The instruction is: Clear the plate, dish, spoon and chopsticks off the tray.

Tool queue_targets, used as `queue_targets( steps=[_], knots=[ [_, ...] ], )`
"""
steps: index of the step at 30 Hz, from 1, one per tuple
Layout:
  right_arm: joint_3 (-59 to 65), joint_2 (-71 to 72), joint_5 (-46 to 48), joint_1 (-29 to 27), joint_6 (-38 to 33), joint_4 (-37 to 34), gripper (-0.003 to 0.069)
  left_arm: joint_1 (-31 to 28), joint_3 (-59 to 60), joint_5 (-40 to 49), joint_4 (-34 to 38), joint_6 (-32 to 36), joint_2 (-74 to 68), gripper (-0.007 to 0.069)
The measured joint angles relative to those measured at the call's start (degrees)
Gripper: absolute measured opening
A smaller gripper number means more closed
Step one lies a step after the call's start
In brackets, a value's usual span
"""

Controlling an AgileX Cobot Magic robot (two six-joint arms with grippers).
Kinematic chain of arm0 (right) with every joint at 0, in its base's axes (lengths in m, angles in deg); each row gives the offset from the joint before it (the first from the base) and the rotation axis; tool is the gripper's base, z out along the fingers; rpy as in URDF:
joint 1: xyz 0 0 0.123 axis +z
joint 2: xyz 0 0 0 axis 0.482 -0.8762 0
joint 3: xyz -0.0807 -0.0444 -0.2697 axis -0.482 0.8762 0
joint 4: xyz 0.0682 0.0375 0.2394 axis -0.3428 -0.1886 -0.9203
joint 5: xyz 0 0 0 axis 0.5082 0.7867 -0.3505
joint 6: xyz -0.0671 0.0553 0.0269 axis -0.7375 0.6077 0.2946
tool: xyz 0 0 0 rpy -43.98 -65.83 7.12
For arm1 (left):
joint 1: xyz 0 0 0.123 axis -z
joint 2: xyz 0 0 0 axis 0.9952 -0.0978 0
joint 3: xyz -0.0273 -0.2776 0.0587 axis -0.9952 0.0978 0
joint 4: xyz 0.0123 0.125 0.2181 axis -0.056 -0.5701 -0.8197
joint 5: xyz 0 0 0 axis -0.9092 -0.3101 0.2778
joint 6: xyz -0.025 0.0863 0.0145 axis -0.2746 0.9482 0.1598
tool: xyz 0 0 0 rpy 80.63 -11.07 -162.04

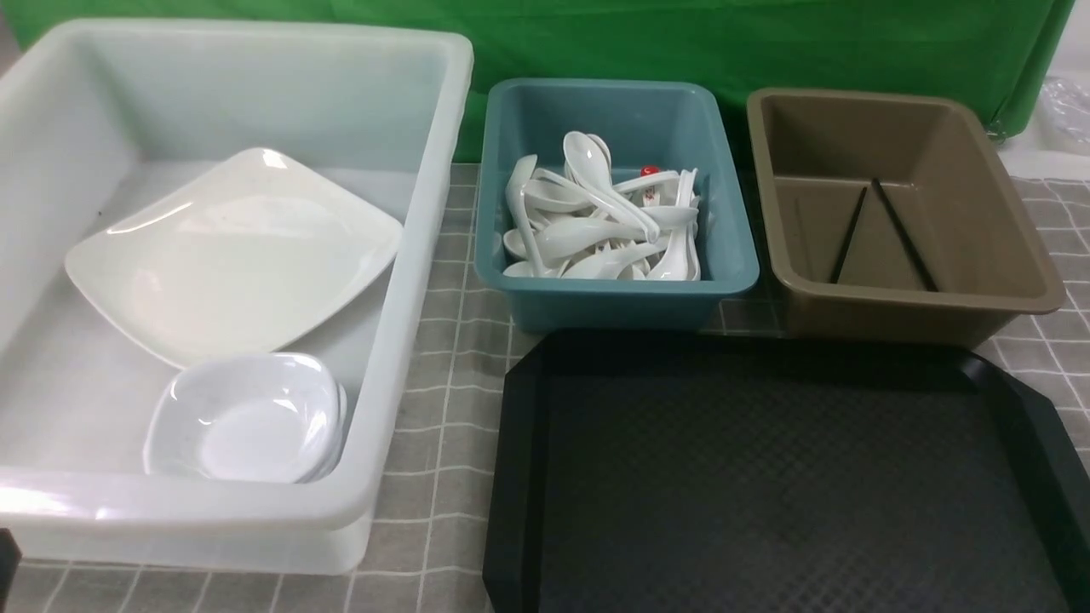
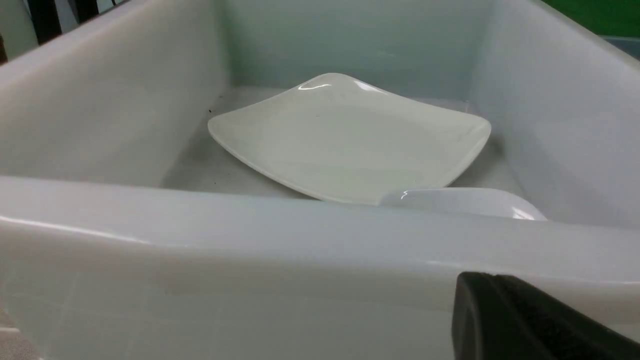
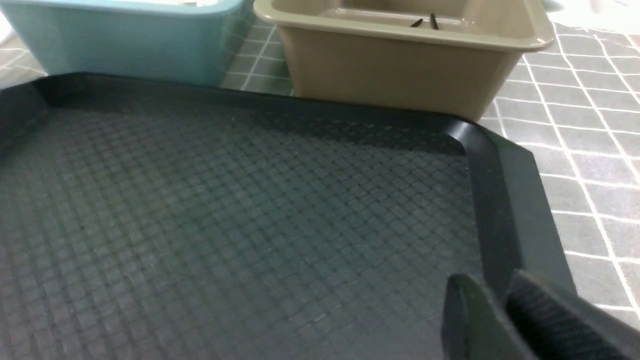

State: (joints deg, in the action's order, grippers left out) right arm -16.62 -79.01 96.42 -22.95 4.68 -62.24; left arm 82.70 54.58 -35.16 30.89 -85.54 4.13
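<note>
Tray (image 1: pixel 766 477) is sitting bare across the lower right of the front view; nothing is showing on its textured black floor in either the front or right wrist view.

Plate (image 1: pixel 234 251) is lying flat in the white tub (image 1: pixel 409 340) at the left, glossy, rounded-square, one corner pointing to the upper frame. A small white dish (image 1: pixel 247 417) is resting just below it in the frame, its rim at the plate's near edge; it is looking like more than one dish stacked.

Spoons (image 1: pixel 605 221) are heaped in the teal bin (image 1: pixel 741 255) at upper centre; which one is the task's cannot be told.

Chopsticks (image 1: pixel 881 232) are lying in the brown bin (image 1: pixel 1047 289) at upper right, thin black sticks meeting at the far ends and splaying toward the camera.

Judgement: all four items are looking cleared; nothing appears left to move.

Left gripper (image 2: pixel 530 320) is closed with nothing in it, only a dark edge showing outside the tub wall. Right gripper (image 3: pixel 505 320) is hovering over the tray's corner, jaws slightly parted, gripping nothing.
</note>
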Motion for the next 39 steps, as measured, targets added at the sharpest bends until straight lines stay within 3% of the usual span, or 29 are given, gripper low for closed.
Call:
queue_targets(
  steps=[39],
  knots=[
    [0.0, 0.0, 0.05, -0.05, 0.0, 0.0, 0.0218, 0.0, 0.0, -0.21, 0.0, -0.15, 0.0, 0.0011]
  ],
)
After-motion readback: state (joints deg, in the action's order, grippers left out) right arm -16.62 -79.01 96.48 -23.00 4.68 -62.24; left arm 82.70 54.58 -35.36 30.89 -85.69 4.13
